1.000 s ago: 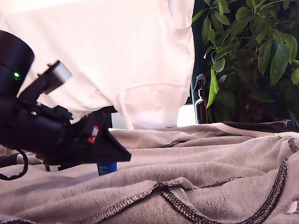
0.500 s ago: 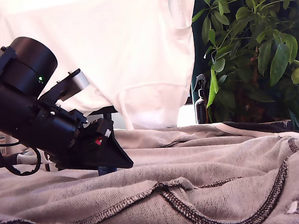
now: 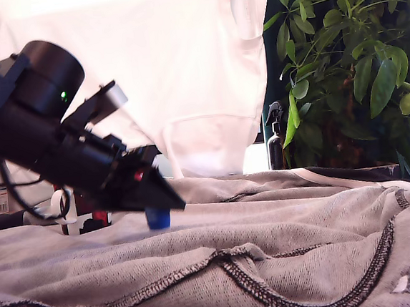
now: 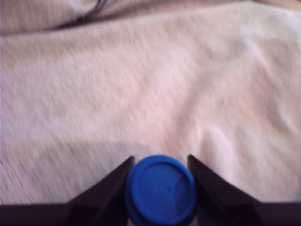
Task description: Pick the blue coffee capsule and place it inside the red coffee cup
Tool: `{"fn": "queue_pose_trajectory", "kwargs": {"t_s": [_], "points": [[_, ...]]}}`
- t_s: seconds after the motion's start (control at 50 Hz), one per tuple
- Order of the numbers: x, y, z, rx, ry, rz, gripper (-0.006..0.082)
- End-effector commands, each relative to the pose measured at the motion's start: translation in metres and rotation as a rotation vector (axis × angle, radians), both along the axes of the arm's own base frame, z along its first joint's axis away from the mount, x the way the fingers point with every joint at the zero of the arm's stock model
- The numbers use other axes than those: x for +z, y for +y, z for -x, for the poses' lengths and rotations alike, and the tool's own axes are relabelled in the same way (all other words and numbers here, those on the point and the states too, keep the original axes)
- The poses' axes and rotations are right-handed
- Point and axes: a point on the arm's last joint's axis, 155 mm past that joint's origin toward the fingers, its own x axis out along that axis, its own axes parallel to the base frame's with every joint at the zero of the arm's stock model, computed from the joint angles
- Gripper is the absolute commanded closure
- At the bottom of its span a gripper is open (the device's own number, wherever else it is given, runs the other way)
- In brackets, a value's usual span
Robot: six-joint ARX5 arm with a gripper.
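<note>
The red coffee cup (image 3: 88, 210) stands at the exterior view's left, mostly hidden behind the black arm (image 3: 38, 132). Only its white handle (image 3: 60, 208) and a bit of dark red side show. Its inside cannot be seen from here, so what is in it cannot be told.

The blue coffee capsule (image 3: 157, 218) is between the two black fingers (image 4: 108, 188) of the gripper (image 3: 159, 200). In the wrist view, the round blue end of the capsule (image 4: 161, 189) sits right between the fingers, and both fingers press against its sides. The fingers are closed tight on it. In the exterior view, the capsule hangs just under the pointed tip, just above the grey cloth (image 3: 285, 247), to the right of the cup.

The arm comes in from the exterior view's left and slopes down toward the cloth. A small green light (image 3: 63, 95) glows on it.

Behind stand a white cloth (image 3: 147, 65), a green plant (image 3: 347, 55) and a dark spray bottle (image 3: 276, 138).
</note>
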Motion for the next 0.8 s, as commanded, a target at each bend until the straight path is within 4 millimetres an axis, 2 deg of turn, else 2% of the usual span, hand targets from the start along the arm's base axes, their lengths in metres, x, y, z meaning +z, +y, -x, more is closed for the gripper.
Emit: {"fn": "queue_pose_trajectory", "kwargs": {"t_s": [0.0,0.2,0.38,0.6,0.78], "points": [[0.025,0.006,-0.019,0.027,-0.083,0.011,0.0646],[0.067,0.043,-0.072,0.157,-0.22,-0.01,0.0646],[0.089,0.08,-0.102,0.248,-0.262,0.0,0.0646],[0.084,0.113,-0.113,0.32,-0.22,-0.019,0.0646],[0.066,0.124,-0.108,0.338,-0.148,-0.049,0.0644]]}}
